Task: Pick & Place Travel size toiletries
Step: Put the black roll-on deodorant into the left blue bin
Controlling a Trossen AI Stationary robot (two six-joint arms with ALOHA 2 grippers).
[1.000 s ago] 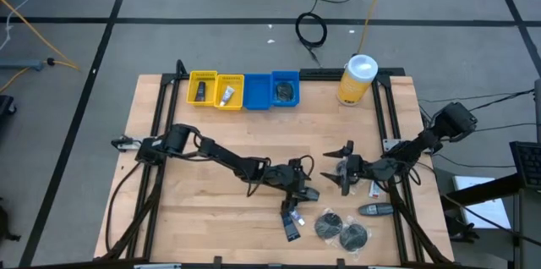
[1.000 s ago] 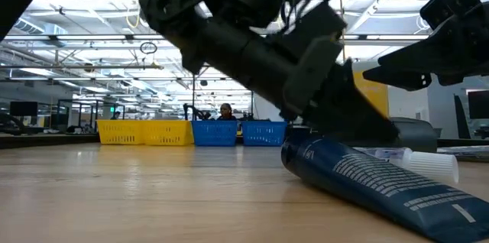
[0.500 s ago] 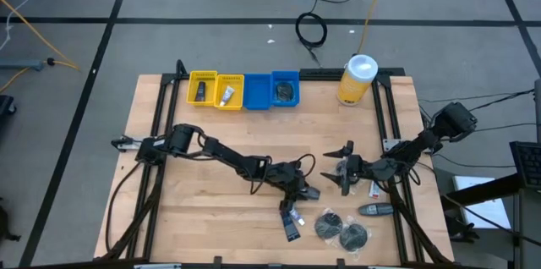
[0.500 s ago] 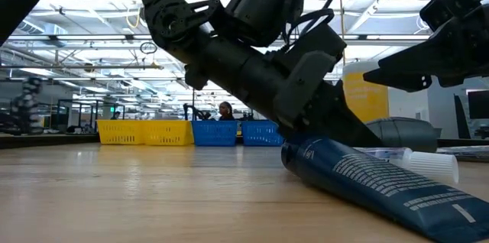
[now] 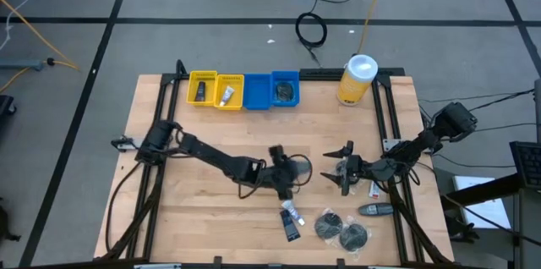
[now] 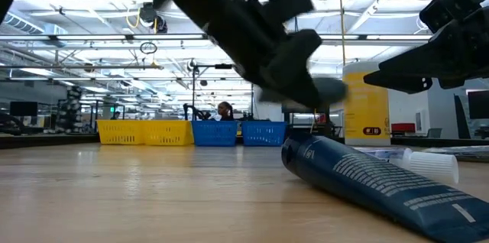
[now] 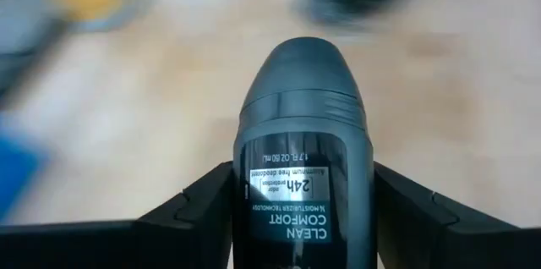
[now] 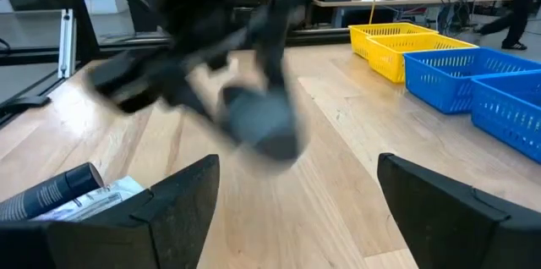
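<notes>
L gripper (image 5: 287, 170) lifts deodorant bottle (image 7: 303, 176), frame centre.
High: bottle mid-table, R gripper (image 5: 343, 170) idle, spread. Low: bottle (image 6: 302, 90) off table. L wrist: fingers (image 7: 194, 210) pinch bottle's sides; prob. stiff, light, slick plastic, so grip mid-body.

A large yellow canister (image 5: 357, 81) with a white lid stood at the tabletop's (image 5: 211, 134) far edge, well beyond the right gripper (image 5: 344, 172). A row of small bins, two yellow (image 5: 215, 90) and two blue (image 5: 272, 90), sat along that same far edge, well apart from the left gripper (image 5: 283, 174). Past the tabletop, a coiled black cable (image 5: 310, 29) lay on the grey floor (image 5: 211, 41).
</notes>
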